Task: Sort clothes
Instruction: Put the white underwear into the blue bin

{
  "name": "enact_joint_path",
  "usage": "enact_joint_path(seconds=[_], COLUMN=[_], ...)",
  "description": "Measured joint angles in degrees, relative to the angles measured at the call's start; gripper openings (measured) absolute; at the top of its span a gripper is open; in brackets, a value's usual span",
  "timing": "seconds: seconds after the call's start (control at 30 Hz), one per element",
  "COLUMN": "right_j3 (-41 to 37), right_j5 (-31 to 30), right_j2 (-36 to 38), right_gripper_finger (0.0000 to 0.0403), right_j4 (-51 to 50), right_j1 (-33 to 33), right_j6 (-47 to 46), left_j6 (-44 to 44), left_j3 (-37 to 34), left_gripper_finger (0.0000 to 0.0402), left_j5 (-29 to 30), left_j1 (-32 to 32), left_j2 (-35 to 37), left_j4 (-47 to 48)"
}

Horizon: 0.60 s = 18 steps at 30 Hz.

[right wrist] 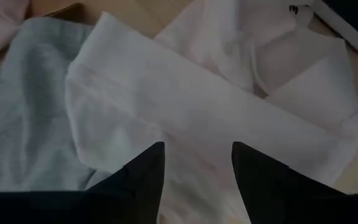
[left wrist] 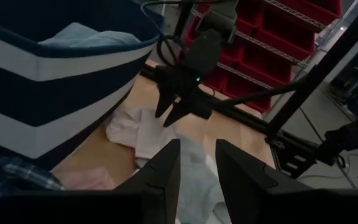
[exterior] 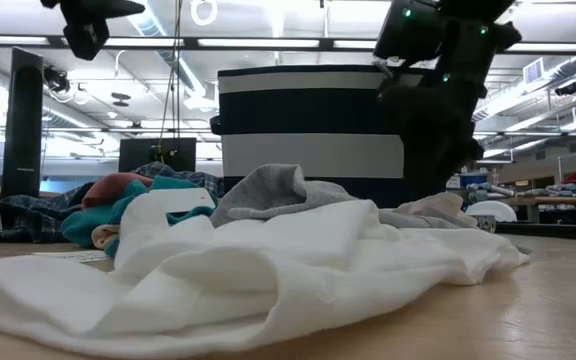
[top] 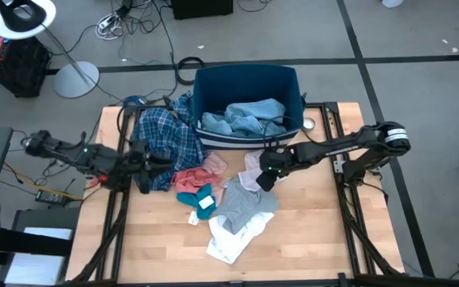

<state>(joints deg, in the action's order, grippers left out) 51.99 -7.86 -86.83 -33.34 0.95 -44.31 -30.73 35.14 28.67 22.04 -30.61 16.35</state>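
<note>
The clothes lie mid-table: a salmon pink garment [top: 191, 177], a small teal one [top: 200, 197], a grey one [top: 245, 204], a white one [top: 231, 241] and a pale pink one [top: 250, 169]. The plaid shirt [top: 164, 135] leans on the bin's left wall. The light blue garment [top: 245, 118] lies inside the dark blue bin [top: 204, 80]. My right gripper [top: 268, 178] is open, close above the pale pink garment [right wrist: 229, 93], fingers pointing down. My left gripper [top: 154, 169] is open and empty, raised above the plaid shirt's near edge.
The bin [exterior: 308, 120] stands at the table's far edge, middle. The white garment [exterior: 268, 260] fills the near middle of the table. Bare wood [top: 325, 231] lies at the near right and near left. Arm frames run along both table sides.
</note>
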Motion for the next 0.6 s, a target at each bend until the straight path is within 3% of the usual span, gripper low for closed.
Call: enact_joint_path(seconds=[0.33,0.5,0.6], right_j3=[0.00,0.28,0.42], right_j5=[0.09,1.33,3.25], right_j2=[-5.73,-10.18,-11.68], right_gripper_finger=[0.0185,0.0172,0.0141], right_j4=[-0.36,0.27,0.83], right_j1=[-0.81,-1.11,-1.14], right_j6=[4.51,4.19,3.91], left_j6=[-5.50,-5.56,-5.58], left_j3=[0.00,0.00,0.00], left_gripper_finger=[0.0108,0.0108,0.0108], left_j5=[17.71,18.77,18.73], left_j1=[13.98,15.21,15.22], left_j2=[-5.92,-6.12,-6.14], left_j4=[-0.77,1.04,3.72])
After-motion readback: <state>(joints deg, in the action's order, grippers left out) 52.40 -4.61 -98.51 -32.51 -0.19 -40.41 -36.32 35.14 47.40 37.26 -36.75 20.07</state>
